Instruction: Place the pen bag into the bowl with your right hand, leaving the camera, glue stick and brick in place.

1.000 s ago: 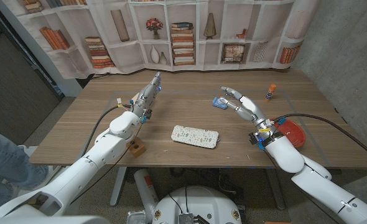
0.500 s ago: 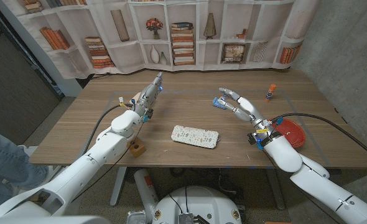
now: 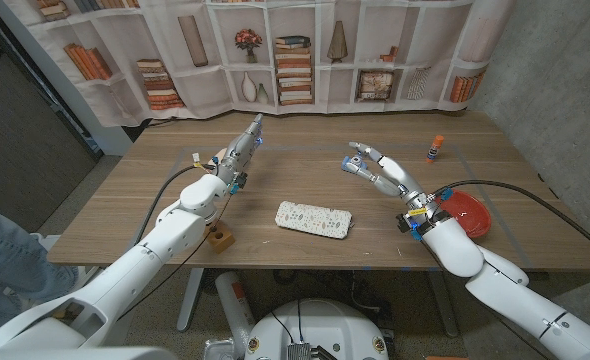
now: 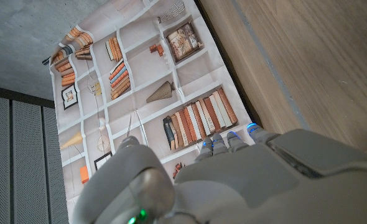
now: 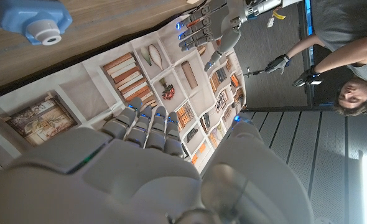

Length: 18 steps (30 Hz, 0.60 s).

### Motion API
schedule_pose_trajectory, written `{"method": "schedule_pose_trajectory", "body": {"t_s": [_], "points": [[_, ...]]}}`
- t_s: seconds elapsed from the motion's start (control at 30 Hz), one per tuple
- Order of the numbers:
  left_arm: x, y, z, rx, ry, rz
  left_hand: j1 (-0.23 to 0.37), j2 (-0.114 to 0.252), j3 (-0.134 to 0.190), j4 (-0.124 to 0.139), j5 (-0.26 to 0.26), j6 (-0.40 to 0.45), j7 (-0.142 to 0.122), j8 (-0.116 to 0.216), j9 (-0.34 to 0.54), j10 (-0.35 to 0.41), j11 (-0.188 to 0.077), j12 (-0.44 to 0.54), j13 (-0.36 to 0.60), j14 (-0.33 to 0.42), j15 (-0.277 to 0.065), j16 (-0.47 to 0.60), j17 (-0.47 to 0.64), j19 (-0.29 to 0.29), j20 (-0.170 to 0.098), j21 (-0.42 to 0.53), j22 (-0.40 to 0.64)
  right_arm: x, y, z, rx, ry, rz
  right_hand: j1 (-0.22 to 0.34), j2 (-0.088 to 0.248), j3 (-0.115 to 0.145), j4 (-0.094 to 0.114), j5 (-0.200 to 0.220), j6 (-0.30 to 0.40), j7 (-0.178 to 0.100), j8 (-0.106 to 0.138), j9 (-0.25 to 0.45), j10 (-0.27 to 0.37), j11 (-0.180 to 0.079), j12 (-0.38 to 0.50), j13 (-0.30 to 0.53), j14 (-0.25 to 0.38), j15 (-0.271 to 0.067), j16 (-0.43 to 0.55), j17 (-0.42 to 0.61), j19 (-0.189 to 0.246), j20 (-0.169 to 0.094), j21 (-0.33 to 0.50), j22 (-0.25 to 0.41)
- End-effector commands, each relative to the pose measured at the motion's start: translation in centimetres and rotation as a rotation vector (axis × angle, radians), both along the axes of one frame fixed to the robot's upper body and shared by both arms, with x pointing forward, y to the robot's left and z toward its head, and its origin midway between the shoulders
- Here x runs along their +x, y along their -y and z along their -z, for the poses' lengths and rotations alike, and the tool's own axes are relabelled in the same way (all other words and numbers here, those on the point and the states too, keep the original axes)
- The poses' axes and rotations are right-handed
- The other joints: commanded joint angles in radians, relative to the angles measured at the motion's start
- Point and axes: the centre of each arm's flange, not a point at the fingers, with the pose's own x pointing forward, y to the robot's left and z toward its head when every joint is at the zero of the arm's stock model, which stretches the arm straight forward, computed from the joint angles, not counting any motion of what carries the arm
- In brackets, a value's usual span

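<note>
The white patterned pen bag [image 3: 315, 219] lies flat near the table's front middle. My right hand [image 3: 383, 170] hovers behind and to the right of it with its fingers spread and nothing in them, its fingertips over the small blue camera [image 3: 352, 166] [image 5: 31, 18]. The red bowl [image 3: 469, 213] sits at the right, partly hidden by my right forearm. My left hand [image 3: 239, 153] is raised over the table's left half with straight fingers, holding nothing. The glue stick [image 3: 434, 148] stands at the back right. The wooden brick [image 3: 220, 238] lies near the front edge, left of the pen bag.
A bookshelf-print backdrop [image 3: 305, 55] closes off the far side of the table [image 3: 295, 185]. A person [image 5: 342, 59] stands off to one side in the right wrist view, where my left hand [image 5: 208, 25] also shows. Bare wood lies between the pen bag and the bowl.
My right hand has drifted slightly left, its fingertips now covering more of the camera. The left hand and the objects have stayed put.
</note>
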Motion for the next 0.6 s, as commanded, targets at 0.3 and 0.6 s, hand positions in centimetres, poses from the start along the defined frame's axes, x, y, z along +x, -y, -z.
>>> {"method": "schedule_pose_trajectory", "body": {"t_s": [0.3,0.6], "points": [[0.20,0.02,-0.14,0.000,0.005,0.008,0.010,0.009,-0.005,0.003,0.004,0.005,0.001,-0.002,0.003,-0.001,0.003,0.002,0.004,-0.051,0.002,-0.002,0.003,-0.113,-0.041,-0.005,0.003,-0.73,-1.11,0.64,-0.076,0.018,0.040,0.019,-0.001,0.004,-0.011,-0.002,-0.004,0.000,0.000,0.004,0.002,-0.001,0.000,0.004,0.010,-0.001,0.000,0.003,0.008,-0.026,-0.009,0.006],[0.17,-0.12,-0.06,0.000,0.007,0.012,0.012,0.010,-0.006,0.002,0.004,0.004,0.000,-0.002,0.003,-0.001,0.002,0.002,0.004,-0.052,0.003,-0.002,0.003,-0.114,-0.041,-0.007,0.004,-1.13,-1.49,0.80,-0.105,0.039,0.059,0.025,-0.002,0.005,-0.016,-0.002,-0.005,-0.001,0.000,0.004,0.002,0.000,0.000,0.004,0.010,-0.002,0.000,0.003,0.009,-0.025,-0.014,0.006]]}}
